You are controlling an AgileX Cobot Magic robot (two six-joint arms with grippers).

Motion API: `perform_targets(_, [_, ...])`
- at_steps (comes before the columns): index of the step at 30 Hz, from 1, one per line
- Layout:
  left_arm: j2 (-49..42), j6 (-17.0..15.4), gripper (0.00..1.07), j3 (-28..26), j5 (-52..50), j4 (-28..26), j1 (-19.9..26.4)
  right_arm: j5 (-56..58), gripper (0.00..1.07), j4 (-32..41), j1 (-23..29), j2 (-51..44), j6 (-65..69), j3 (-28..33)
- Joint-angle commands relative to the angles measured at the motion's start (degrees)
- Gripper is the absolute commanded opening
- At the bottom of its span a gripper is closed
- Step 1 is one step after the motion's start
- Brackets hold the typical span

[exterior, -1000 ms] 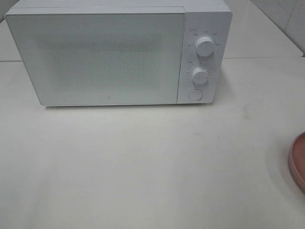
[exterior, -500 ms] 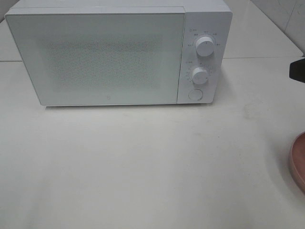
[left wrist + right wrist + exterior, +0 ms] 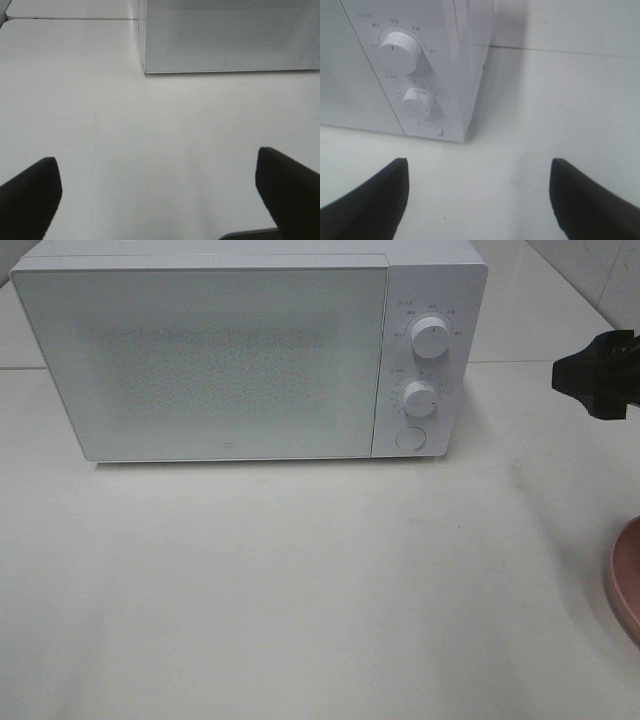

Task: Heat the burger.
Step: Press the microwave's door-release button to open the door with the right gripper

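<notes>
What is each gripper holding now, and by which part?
Nothing is held: the left gripper and the right gripper both stand open, nothing between their jaws.

The left gripper [image 3: 156, 167] hung with its jaws spread wide, empty between them. The right gripper [image 3: 478, 167] was likewise parted and empty, its two dark jaws well apart, level with each other.

Burger — not in sight in any of the 3 cam views; look, pose & spot can't be told.
</notes>
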Motion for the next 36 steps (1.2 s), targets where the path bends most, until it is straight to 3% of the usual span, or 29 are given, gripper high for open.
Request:
perform_targets(1, [-1.32,-0.29,0.98,0.11,-0.86,0.17,0.11,-5.04,0.75,-0.52,-0.46,0.57,-0.63,0.97])
perform_targets(3, [-1.32,-0.29,0.98,0.11,-0.86,0.17,0.11,-18.45,0.75,-0.06,-0.4,3.5,-2.86,5.61])
perform_targets(11, [-1.32,-0.29,0.98,0.11,-0.86,0.17,0.11,-28.93,0.75,2.69,-0.23,8.42,-7.28,10.2])
perform_targets(13, [-1.32,-0.29,0.98,0.11,-0.86,0.17,0.11,-39.08,0.75,6.42,-0.11,11.86,-9.68,13.06])
perform_targets(16, [-1.32,-0.29,0.98,0.11,-0.86,0.17,0.11,-41.31,0.75,7.91,0.46,12.66,-10.26,13.58])
perform_targets(24, [-1.32,-0.29,0.98,0.11,-0.86,0.17,0.11,-53.8,0.75,22.69,12.72,21.83,-21.03,14.55])
perform_targets(36, [-1.32,-0.29,0.98,0.11,-0.86,0.17,0.11,-63.08,0.75,38.39,27.56,31.17,-23.43,13.58])
